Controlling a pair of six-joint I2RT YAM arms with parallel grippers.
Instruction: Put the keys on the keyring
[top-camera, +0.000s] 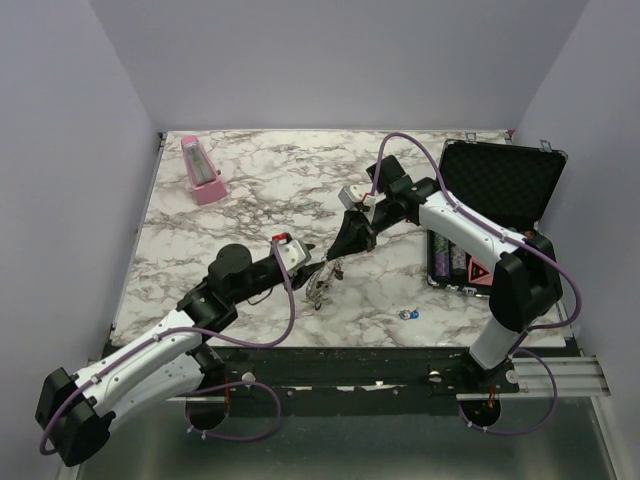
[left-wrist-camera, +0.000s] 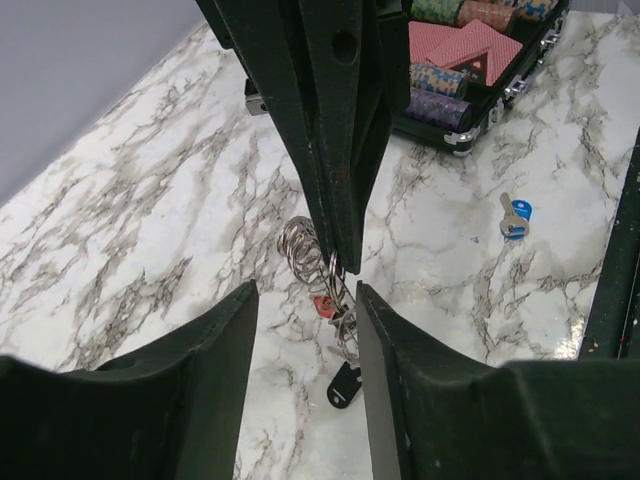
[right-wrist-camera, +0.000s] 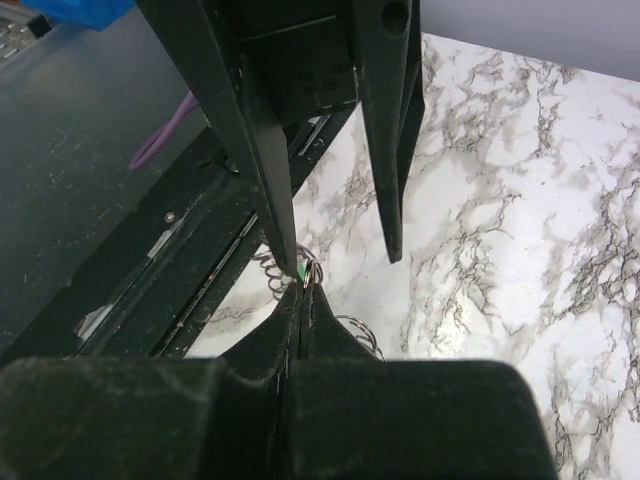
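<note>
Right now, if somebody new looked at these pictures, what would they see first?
Probably the meeting in the middle: the right gripper pinches the keyring, with a red key and a black key right beside it, and the left gripper stands open around them. Next come a pink metronome in the far left corner and an open black case of poker chips on the right.

Keyring (top-camera: 323, 286) hanging in the air over mid-table (top-camera: 250, 205), right gripper (left-wrist-camera: 338, 260) holding it from behind, left gripper (left-wrist-camera: 306, 300) flanking it from the left. Loose key (top-camera: 408, 314) lying right of it, nearer the front edge. Case (top-camera: 500, 185) lying open far right. Metronome (top-camera: 203, 172) standing back left.
</note>
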